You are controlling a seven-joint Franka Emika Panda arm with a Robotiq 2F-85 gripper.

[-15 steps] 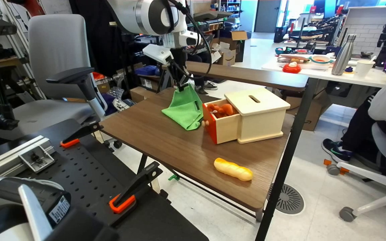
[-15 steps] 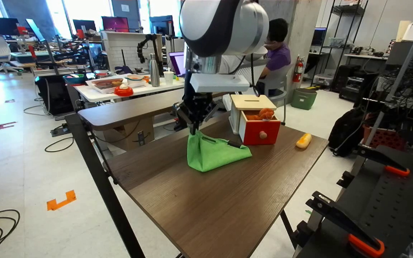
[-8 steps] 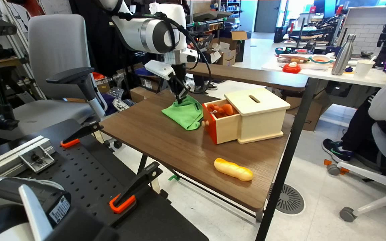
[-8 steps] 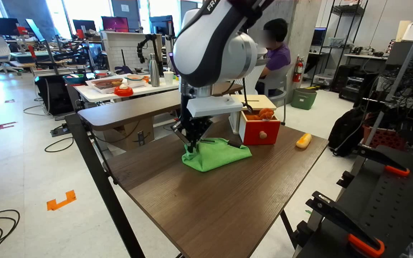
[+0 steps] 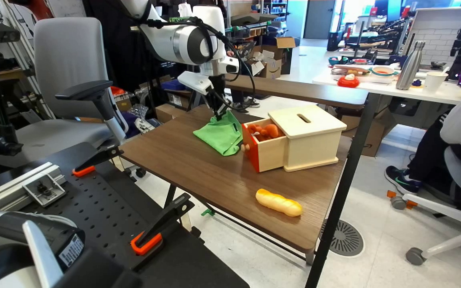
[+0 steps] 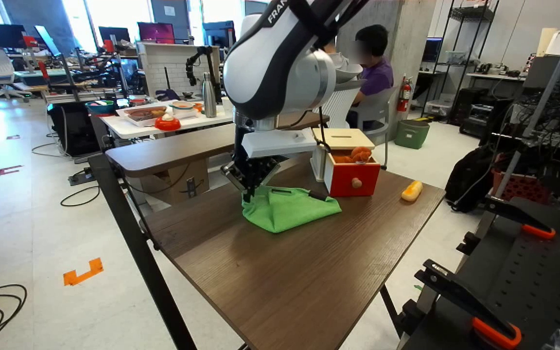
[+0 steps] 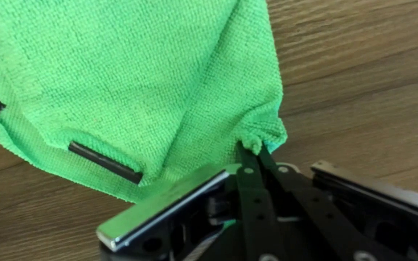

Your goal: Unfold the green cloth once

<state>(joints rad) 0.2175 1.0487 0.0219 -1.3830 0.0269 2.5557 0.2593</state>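
The green cloth lies folded and rumpled on the brown table. It also shows in an exterior view and fills much of the wrist view. My gripper is shut on a bunched corner of the cloth, pinched between the dark fingertips. In both exterior views the gripper points down at the cloth's far edge, low above the table. A folded layer with a dark strip lies on top of the cloth. The cloth's underside is hidden.
A wooden box with a red-fronted open drawer stands right beside the cloth. Orange things lie in the drawer. A yellow bread-like roll lies farther along the table. A raised shelf runs behind.
My gripper has come down toward the table with the held corner over the last second, so the raised part is lower. Since half a second ago it has shifted slightly sideways.
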